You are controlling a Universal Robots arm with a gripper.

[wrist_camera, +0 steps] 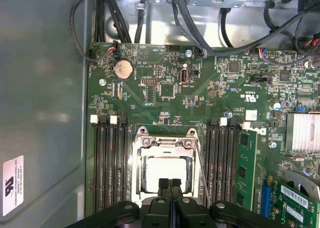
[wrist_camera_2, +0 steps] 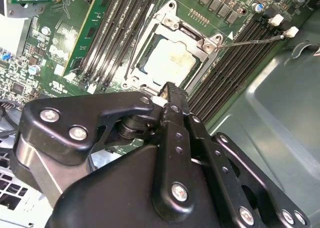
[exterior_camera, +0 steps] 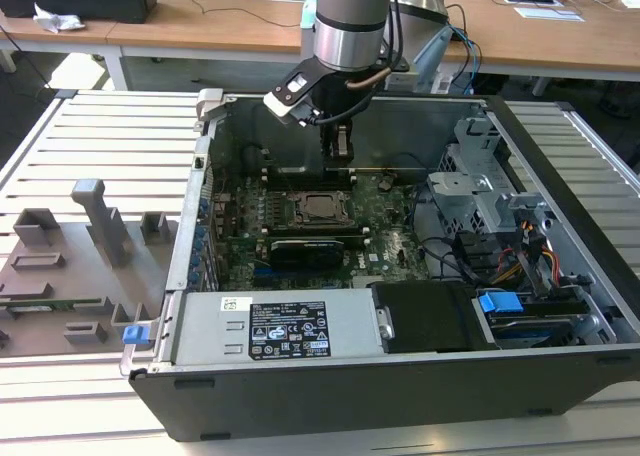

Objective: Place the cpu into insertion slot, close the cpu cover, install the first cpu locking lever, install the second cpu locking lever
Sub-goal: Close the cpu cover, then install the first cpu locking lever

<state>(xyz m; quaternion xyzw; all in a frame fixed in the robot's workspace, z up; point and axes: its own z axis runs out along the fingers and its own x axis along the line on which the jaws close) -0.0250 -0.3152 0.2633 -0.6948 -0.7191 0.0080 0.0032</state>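
My gripper hangs just above the insertion slot, fingers pressed together and empty, a blunt tip suited to pushing. The cpu sits inside that slot, with the cpu cover flat over it.

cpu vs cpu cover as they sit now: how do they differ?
The cpu is a solid square with a pale metal top, while the cpu cover is a thin metal frame with an open window. The cpu fills the middle, and the cpu cover rings it, lying over its edges. Both are square and lie flat, parallel to the motherboard.
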